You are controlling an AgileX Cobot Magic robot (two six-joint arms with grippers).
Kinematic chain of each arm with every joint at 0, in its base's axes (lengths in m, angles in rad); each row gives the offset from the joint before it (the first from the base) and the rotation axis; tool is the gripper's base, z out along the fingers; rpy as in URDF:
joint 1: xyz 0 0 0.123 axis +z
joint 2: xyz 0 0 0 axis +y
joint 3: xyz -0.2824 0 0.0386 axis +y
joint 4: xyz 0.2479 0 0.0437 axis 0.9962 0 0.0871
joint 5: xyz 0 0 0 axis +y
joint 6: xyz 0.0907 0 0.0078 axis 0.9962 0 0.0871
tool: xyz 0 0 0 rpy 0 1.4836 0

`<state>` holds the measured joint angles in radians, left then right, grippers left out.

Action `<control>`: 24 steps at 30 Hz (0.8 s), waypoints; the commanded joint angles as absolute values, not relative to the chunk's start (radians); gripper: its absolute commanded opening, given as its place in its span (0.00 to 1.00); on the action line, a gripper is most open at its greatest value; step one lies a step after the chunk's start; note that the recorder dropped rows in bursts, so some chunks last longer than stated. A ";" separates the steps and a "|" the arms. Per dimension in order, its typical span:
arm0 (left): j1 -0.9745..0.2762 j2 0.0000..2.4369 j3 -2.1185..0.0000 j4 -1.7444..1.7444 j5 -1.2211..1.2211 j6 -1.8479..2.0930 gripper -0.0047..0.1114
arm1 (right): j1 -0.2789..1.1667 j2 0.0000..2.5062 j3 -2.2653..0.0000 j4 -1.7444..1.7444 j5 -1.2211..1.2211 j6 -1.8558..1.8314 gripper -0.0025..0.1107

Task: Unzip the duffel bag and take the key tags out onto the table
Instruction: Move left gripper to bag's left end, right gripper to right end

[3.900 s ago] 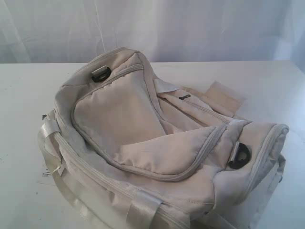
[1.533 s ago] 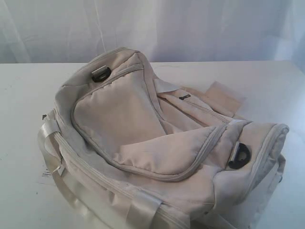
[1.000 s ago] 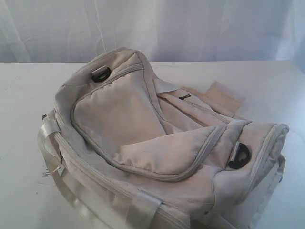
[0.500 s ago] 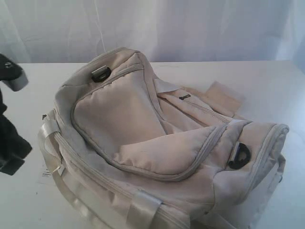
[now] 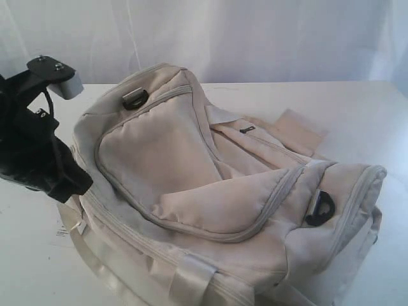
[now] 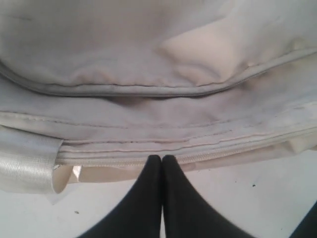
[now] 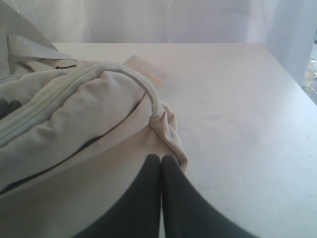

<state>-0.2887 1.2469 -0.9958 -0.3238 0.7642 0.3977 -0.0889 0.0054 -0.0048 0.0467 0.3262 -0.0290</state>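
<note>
A large cream duffel bag [image 5: 210, 191] lies across the white table [image 5: 357, 115], its curved zip flap shut. The key tags are hidden. My left arm has come in at the left edge of the exterior view, beside the bag's left end. In the left wrist view my left gripper [image 6: 162, 157] is shut and empty, its tips close to the bag's side zip [image 6: 208, 154] above the tabletop [image 6: 247, 193]. My right gripper [image 7: 161, 157] is also shut and empty, sitting in front of the bag's right end [image 7: 74, 119]; it is out of the exterior view.
Black D-rings sit at the bag's far end [image 5: 135, 98] and near end [image 5: 320, 209]. A shiny webbing handle [image 5: 191, 277] crosses the front; another strap [image 6: 25, 163] shows by the left gripper. A cream fabric piece [image 5: 296, 131] lies behind the bag. White curtains hang behind the table.
My left arm has entered from the left edge and moved up to the bag's left end. The bag has not moved.
</note>
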 commanded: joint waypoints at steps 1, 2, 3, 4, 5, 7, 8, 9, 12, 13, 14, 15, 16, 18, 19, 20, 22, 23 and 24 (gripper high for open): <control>-0.292 1.247 -0.988 -0.399 0.771 0.398 0.04 | -0.090 0.000 0.000 0.047 0.305 -0.029 0.02; -0.292 1.247 -0.988 -0.404 0.771 0.400 0.04 | -0.090 0.000 0.000 0.047 0.305 -0.029 0.02; -0.292 1.247 -0.988 -0.404 0.771 0.400 0.04 | -0.090 0.000 0.000 0.047 0.299 -0.029 0.02; -0.292 1.247 -0.988 -0.404 0.771 0.400 0.04 | -0.090 0.000 0.000 0.047 0.286 -0.029 0.02; -0.292 1.247 -0.988 -0.404 0.771 0.400 0.04 | -0.090 0.000 0.000 0.047 0.256 -0.029 0.02; -0.292 1.247 -0.988 -0.404 0.771 0.400 0.04 | -0.090 0.000 0.000 0.047 0.167 -0.029 0.02; -0.292 1.247 -0.988 -0.404 0.771 0.400 0.04 | -0.090 0.000 0.000 0.049 0.104 -0.024 0.02; -0.292 1.247 -0.988 -0.404 0.771 0.400 0.04 | -0.090 0.000 0.000 0.051 0.036 -0.020 0.02; -0.292 1.247 -0.988 -0.404 0.771 0.400 0.04 | -0.090 0.000 0.000 0.051 -0.179 -0.020 0.02; -0.292 1.247 -0.988 -0.404 0.771 0.400 0.04 | -0.090 0.000 0.000 0.051 -0.242 -0.014 0.02; -0.292 1.247 -0.988 -0.404 0.771 0.400 0.04 | -0.090 0.000 0.000 0.051 -0.284 0.006 0.02; -0.292 1.247 -0.988 -0.404 0.771 0.400 0.04 | -0.090 0.000 0.000 0.051 -0.321 0.046 0.02; -0.292 1.247 -0.988 -0.404 0.771 0.400 0.04 | -0.090 0.000 0.000 0.051 -0.342 0.093 0.02; -0.292 1.247 -0.988 -0.404 0.769 0.400 0.04 | -0.090 0.000 0.000 0.051 -0.349 0.189 0.02; -0.292 1.247 -0.988 -0.404 0.769 0.400 0.04 | -0.090 0.000 0.000 0.051 -0.345 0.231 0.02; -0.292 1.247 -0.988 -0.404 0.769 0.400 0.04 | -0.090 0.000 0.000 0.051 -0.345 0.253 0.02; -0.292 1.247 -0.988 -0.404 0.769 0.400 0.04 | -0.090 0.000 0.000 0.064 -0.349 0.285 0.02; -0.292 1.247 -0.988 -0.404 0.769 0.400 0.04 | -0.090 0.000 0.000 0.103 -0.349 0.302 0.02; -0.292 1.247 -0.988 -0.404 0.769 0.400 0.04 | -0.090 0.000 0.000 0.149 -0.329 0.318 0.02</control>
